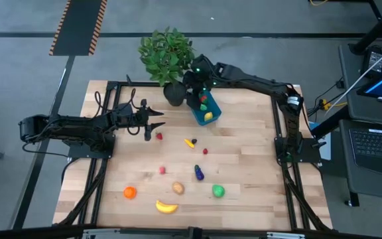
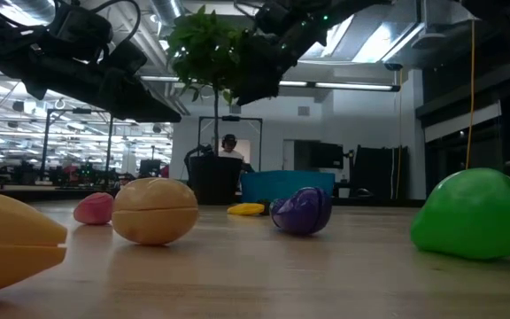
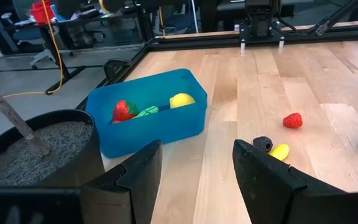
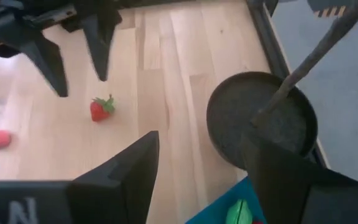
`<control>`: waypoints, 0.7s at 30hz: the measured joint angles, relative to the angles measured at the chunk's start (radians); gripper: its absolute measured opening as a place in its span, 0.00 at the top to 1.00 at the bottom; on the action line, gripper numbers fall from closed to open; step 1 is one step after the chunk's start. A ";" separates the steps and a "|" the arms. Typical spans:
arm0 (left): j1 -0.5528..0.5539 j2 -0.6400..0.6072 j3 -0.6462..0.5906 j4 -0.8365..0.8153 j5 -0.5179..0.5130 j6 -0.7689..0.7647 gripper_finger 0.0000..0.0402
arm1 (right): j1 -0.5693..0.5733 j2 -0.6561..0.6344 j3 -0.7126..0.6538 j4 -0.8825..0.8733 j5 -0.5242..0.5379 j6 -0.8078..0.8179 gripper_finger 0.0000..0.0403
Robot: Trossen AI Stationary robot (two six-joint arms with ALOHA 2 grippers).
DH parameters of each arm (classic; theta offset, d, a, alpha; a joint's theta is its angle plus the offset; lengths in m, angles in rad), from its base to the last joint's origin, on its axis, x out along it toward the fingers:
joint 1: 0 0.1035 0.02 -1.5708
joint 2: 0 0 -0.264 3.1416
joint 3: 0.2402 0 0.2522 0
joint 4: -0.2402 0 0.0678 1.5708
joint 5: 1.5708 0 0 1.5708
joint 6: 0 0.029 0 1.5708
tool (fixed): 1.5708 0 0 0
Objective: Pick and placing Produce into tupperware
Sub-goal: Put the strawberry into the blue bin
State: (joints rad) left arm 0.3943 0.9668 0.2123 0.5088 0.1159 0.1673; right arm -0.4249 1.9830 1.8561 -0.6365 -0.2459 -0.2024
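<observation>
Both claws are hanging spread and empty. The right claw is hovering over the blue container, beside the plant pot. The high and left wrist views are showing the strawberry and lemon inside it. The left claw is pointing toward it, with another strawberry just below its tips.

A grey floor surrounds the wooden desk, with a black-and-orange hazard-striped mat at the upper left of the high view. At the right edge sits a laptop. Across the room, a person sits under bright ceiling lights, among distant workstations.
</observation>
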 joint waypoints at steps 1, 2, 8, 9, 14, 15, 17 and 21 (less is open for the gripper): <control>0.000 0.000 0.000 -0.001 0.000 0.000 0.53 | 0.003 -0.005 0.000 0.011 0.000 -0.007 0.43; 0.000 0.000 0.000 -0.002 0.000 0.000 0.53 | 0.004 -0.013 0.000 0.017 0.000 -0.008 0.43; 0.000 0.000 0.000 -0.001 0.001 0.000 0.53 | 0.037 -0.065 -0.061 0.154 -0.053 -0.014 0.43; 0.000 0.000 0.000 -0.002 0.000 0.000 0.53 | 0.047 -0.081 -0.108 0.234 -0.055 -0.016 0.43; -0.002 0.000 0.000 -0.001 0.000 0.000 0.53 | 0.031 -0.199 -0.456 0.610 -0.033 0.072 0.43; -0.002 0.000 0.000 -0.002 0.000 0.000 0.53 | 0.020 -0.233 -0.532 0.657 -0.024 0.097 0.43; -0.002 0.000 0.000 -0.001 0.000 0.000 0.53 | 0.003 -0.307 -0.680 0.758 -0.015 0.124 0.43; -0.002 0.000 0.000 -0.002 0.000 0.000 0.53 | 0.005 -0.462 -0.948 0.980 -0.034 0.154 0.43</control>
State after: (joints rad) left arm 0.3923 0.9665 0.2127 0.5070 0.1162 0.1673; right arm -0.4197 1.5211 0.9080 0.3430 -0.2798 -0.0488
